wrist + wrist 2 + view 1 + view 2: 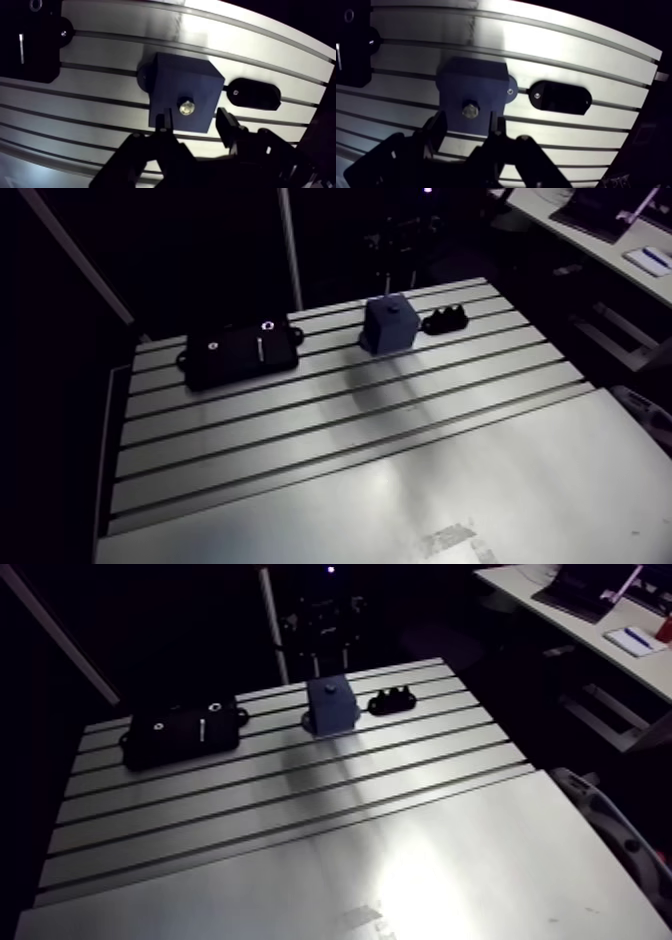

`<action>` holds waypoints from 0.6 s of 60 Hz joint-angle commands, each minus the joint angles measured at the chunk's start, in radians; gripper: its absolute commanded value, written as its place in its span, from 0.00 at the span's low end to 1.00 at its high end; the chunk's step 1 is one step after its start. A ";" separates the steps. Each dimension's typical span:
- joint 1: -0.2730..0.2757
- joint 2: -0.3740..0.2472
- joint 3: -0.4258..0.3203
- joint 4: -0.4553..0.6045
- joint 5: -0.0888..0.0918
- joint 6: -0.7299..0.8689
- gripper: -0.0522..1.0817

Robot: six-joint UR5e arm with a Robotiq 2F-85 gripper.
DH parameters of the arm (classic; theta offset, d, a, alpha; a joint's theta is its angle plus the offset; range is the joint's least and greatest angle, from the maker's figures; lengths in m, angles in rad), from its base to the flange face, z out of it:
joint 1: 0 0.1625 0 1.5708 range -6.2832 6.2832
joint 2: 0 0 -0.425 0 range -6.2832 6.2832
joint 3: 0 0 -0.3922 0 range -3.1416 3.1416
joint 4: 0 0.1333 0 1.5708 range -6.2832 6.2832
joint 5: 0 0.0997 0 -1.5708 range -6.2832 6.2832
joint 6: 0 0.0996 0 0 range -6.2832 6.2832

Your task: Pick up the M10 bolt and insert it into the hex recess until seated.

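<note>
A dark blue block [392,326] stands on the slotted table [330,418], toward its far side. The bolt [186,107] stands upright in the block's top, and in the arm view its short, dark head shows on top of the block. My gripper [192,117] hangs above the block, open. Its two fingers are spread to either side of the bolt's shiny end, and neither one touches it. In the arm view the gripper is a dim shape above the block [332,707].
A flat black fixture [242,353] with a small pale pin on it lies left of the block. A small black holder [447,318] sits close on the block's right, and it is also in the wrist view [255,93]. The table's near half is smooth plate.
</note>
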 commanded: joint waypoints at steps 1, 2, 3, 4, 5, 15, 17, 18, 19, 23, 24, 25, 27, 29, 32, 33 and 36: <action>-0.003 -0.012 0.011 -0.004 0.004 0.013 0.44; -0.003 -0.012 0.011 -0.004 0.004 0.013 0.44; -0.003 -0.012 0.011 -0.004 0.005 0.013 0.44; -0.003 -0.012 0.011 -0.004 0.005 0.013 0.44; -0.003 -0.012 0.011 -0.004 0.004 0.014 0.45; -0.005 -0.011 0.014 -0.002 0.004 0.020 0.46; -0.005 -0.010 0.015 -0.002 0.004 0.025 0.46; -0.005 -0.010 0.018 -0.002 0.005 0.028 0.46; -0.005 -0.010 0.018 -0.002 0.005 0.028 0.46; -0.005 -0.010 0.023 -0.002 0.005 0.040 0.47; -0.005 -0.010 0.023 -0.002 0.005 0.040 0.47; -0.005 -0.010 0.025 -0.004 0.005 0.042 0.47; -0.005 -0.010 0.027 -0.004 0.007 0.044 0.47; -0.006 -0.010 0.032 -0.004 0.008 0.043 0.47; -0.006 -0.010 0.035 -0.004 0.008 0.044 0.47; -0.008 -0.012 0.037 -0.005 0.008 0.044 0.47; -0.008 -0.011 0.038 -0.004 0.008 0.044 0.47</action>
